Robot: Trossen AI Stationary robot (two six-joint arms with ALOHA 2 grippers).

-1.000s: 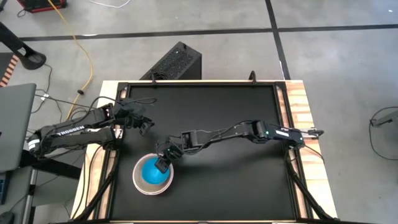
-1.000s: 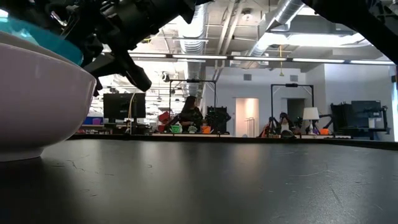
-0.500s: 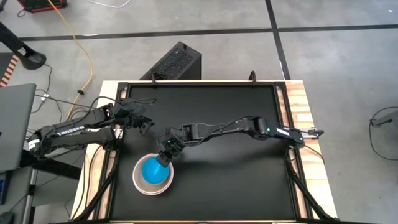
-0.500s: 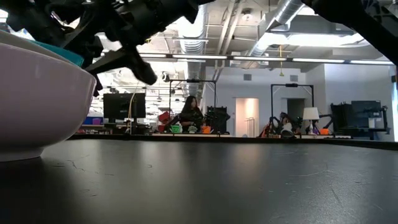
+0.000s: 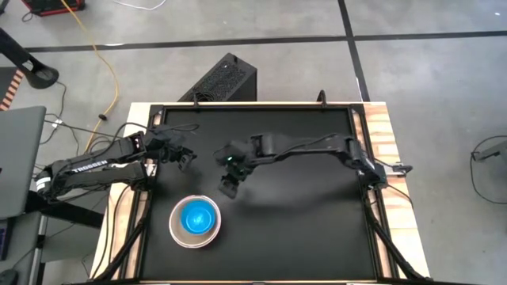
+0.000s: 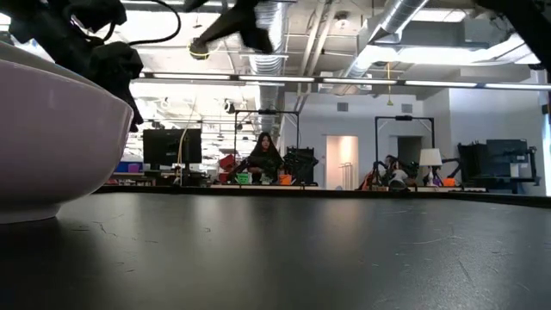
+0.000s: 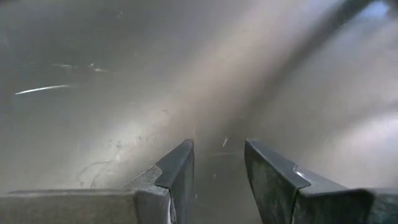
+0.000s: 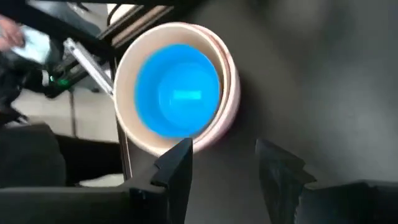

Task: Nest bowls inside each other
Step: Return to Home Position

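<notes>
The bowls sit nested in one stack (image 5: 195,222) near the table's front left, resting on the black table top. In the right wrist view the stack (image 8: 177,96) shows a beige rim, a pink rim outside it and one blue bowl inside. The low view shows only the white outer wall (image 6: 52,138). My right gripper (image 5: 229,188) hangs open and empty above the table, beyond the stack toward the far right; its fingers (image 8: 180,165) frame bare table. My left gripper (image 5: 187,157) waits open at the left edge, over bare table (image 7: 219,155).
The black table top (image 5: 301,229) lies bare to the right of the stack. A black box (image 5: 226,79) stands on the floor beyond the far edge, and a laptop (image 5: 16,158) sits left of the table. People show far off in the room (image 6: 263,159).
My right gripper has risen out of the bowl stack and drawn back toward the table's far edge, rolling a little, with nothing in its fingers. The blue bowl has settled down into the stack, which has not shifted.
</notes>
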